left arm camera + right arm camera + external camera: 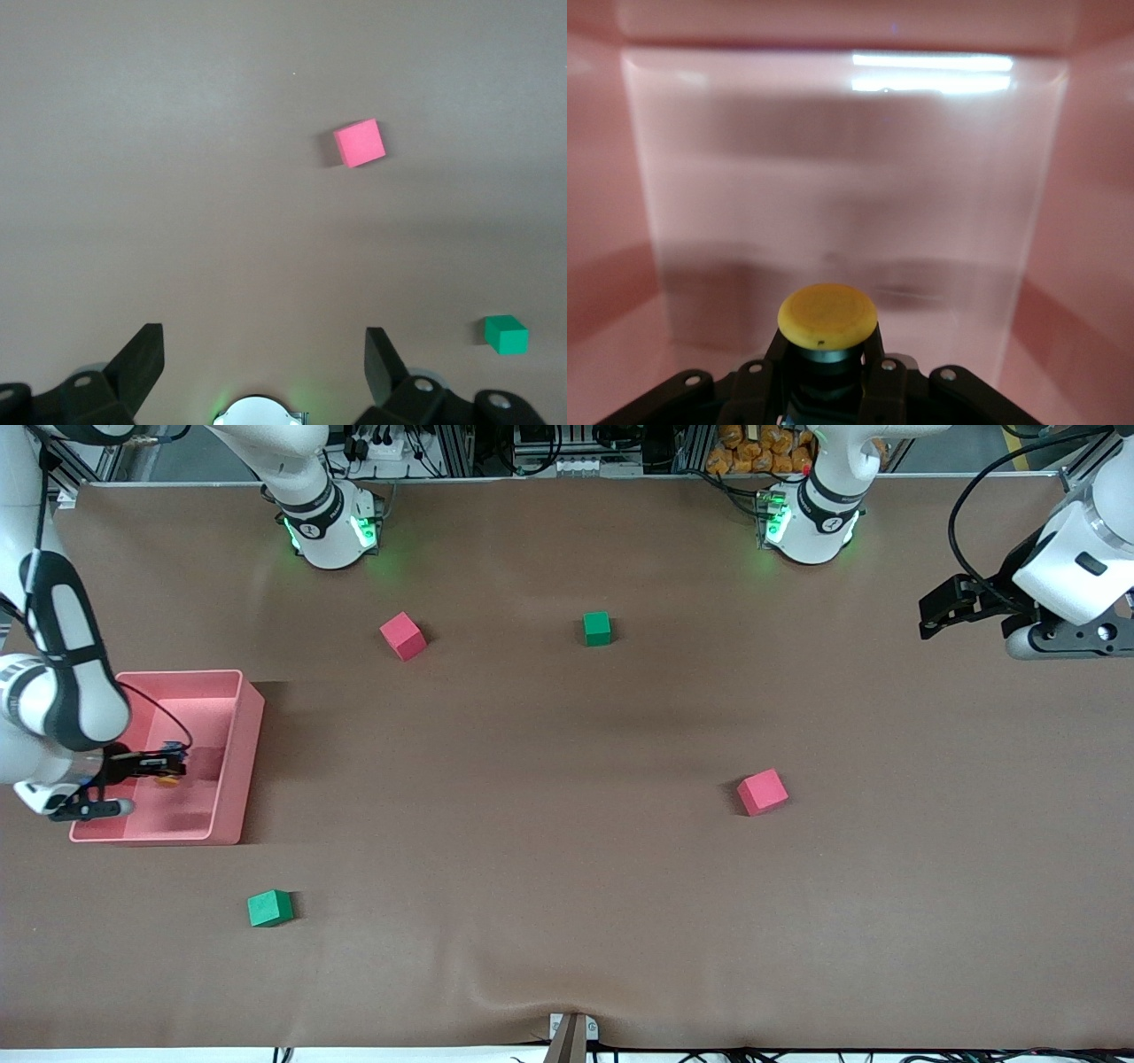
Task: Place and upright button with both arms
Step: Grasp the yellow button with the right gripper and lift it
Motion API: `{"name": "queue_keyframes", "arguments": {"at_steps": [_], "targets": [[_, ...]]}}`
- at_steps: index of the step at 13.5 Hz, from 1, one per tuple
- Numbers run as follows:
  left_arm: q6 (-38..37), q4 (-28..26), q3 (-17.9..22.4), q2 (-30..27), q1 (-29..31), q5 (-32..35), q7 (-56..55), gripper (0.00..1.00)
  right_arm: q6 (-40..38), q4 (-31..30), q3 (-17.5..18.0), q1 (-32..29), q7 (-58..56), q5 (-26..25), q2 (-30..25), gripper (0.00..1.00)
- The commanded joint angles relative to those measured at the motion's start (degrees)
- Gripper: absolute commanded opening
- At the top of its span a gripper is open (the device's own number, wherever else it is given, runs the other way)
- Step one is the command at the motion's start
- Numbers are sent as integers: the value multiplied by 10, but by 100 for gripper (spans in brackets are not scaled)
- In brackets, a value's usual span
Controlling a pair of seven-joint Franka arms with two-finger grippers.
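**Button gripped inside pink bin**

The button point(827, 320) is sitting between the fingers of the right gripper point(164, 766), orange cap facing out, inside the pink bin point(237, 775) at the right arm's end of the table. The gripper is clenching the button's black body; whether it is touching the bin floor cannot be told.

The left gripper point(264, 354) is waiting with fingers spread wide and holding nothing, up over the left arm's end of the table.

Two red cubes point(762, 792) point(403, 636) and two green cubes point(597, 628) point(269, 908) are lying scattered on the brown table point(532, 868), all well apart from the bin.
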Motion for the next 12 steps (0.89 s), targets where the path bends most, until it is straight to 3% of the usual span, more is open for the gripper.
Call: {"name": "queue_keyframes", "arguments": {"at_steps": [1, 4, 7, 9, 12], "targets": [[-7, 4, -2, -9, 7, 16, 13, 100, -118, 95, 10, 0, -5, -1, -3, 0], [-1, 4, -5, -5, 5, 43, 8, 100, -216, 155, 12, 36, 6, 6, -16, 0], [-2, 5, -3, -7, 7, 39, 13, 100, -279, 178, 12, 102, 131, 69, -28, 0], [-6, 4, 0, -10, 18, 39, 15, 100, -285, 181, 11, 157, 219, 130, -28, 0], [-10, 4, 1, -17, 19, 39, 15, 100, -243, 195, 11, 259, 333, 149, -22, 0]]}}
